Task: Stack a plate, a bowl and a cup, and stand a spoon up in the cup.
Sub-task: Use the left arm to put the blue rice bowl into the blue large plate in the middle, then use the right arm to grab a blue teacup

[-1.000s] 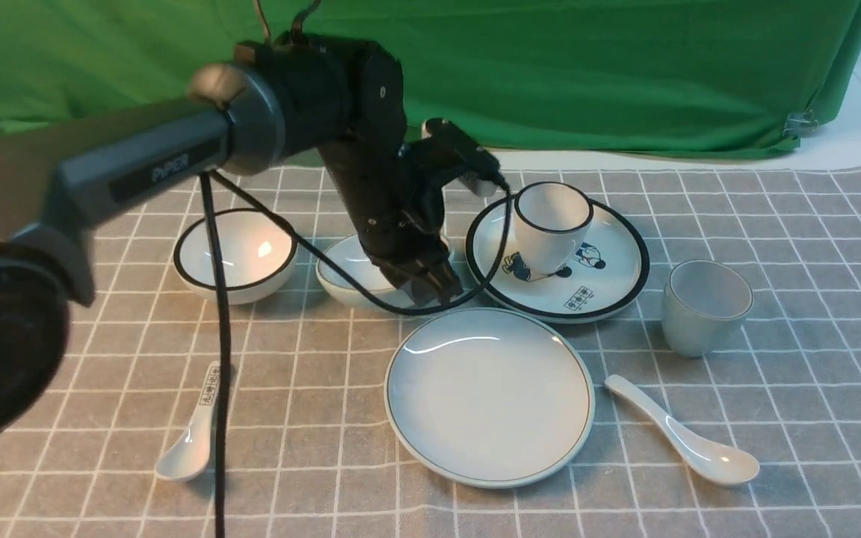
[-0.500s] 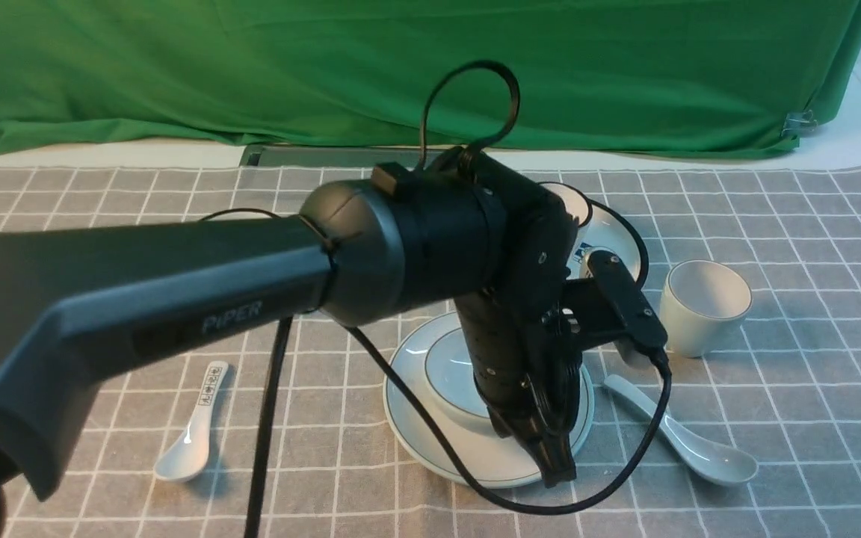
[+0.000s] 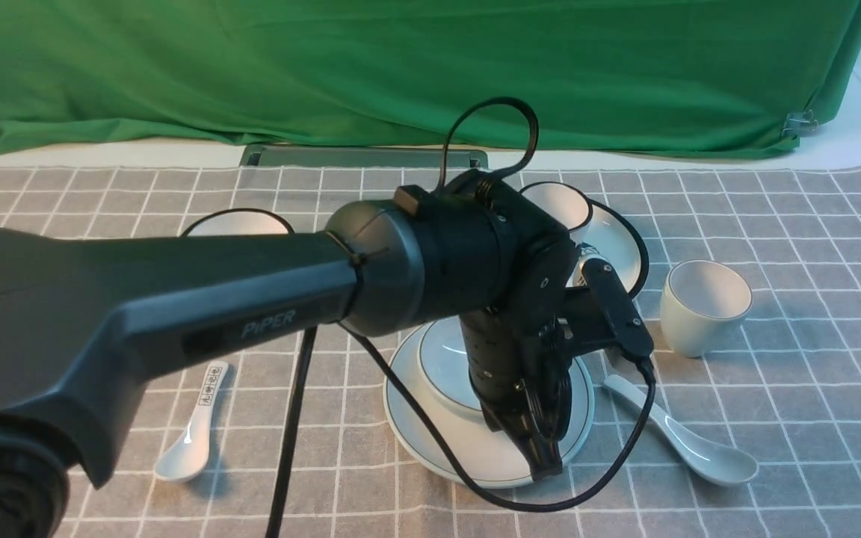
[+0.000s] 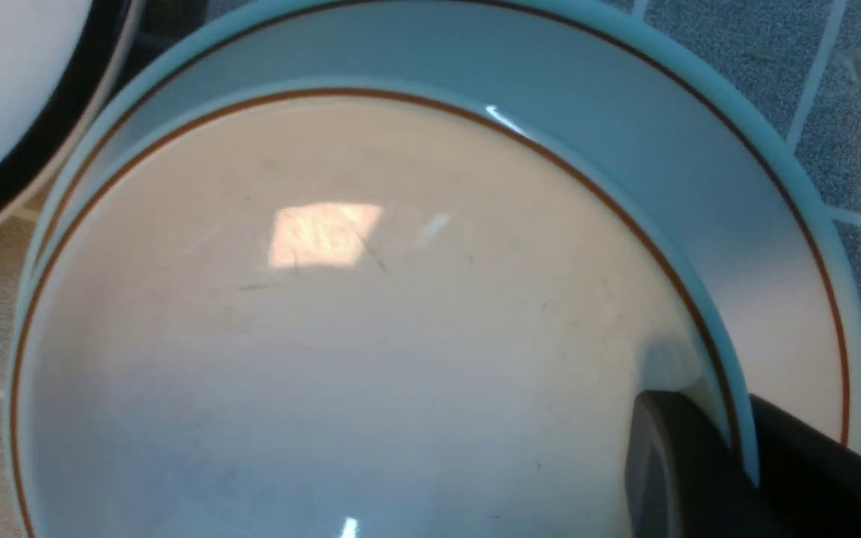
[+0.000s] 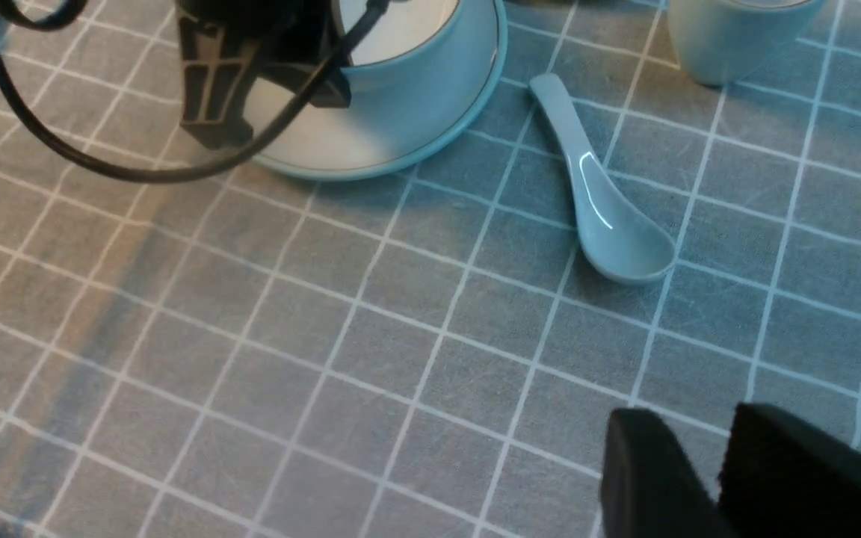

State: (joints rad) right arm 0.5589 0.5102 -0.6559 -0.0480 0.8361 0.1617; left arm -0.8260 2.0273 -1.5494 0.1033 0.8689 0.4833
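The pale bowl (image 3: pixel 445 362) sits on the large pale plate (image 3: pixel 430 448) at the table's middle front. My left gripper (image 3: pixel 542 465) points down at the bowl's near right rim, shut on it. In the left wrist view one finger (image 4: pixel 670 471) lies inside the bowl (image 4: pixel 326 336), the other outside, over the plate (image 4: pixel 774 246). The plain cup (image 3: pixel 703 306) stands to the right. The plain spoon (image 3: pixel 692 441) lies in front of the cup. My right gripper (image 5: pixel 699 422) hovers over bare cloth near the spoon (image 5: pixel 610 232), slightly open and empty.
A black-rimmed bowl (image 3: pixel 236 220) shows behind the left arm. A cartoon plate (image 3: pixel 621 239) carrying a black-rimmed cup (image 3: pixel 561 205) stands at the back. A spoon with printed characters (image 3: pixel 191 437) lies front left. The arm's cable (image 3: pixel 587 493) loops over the plate's front edge.
My left arm has carried the bowl from the back of the table forward onto the plate. In the last half second the arm shifted only slightly.
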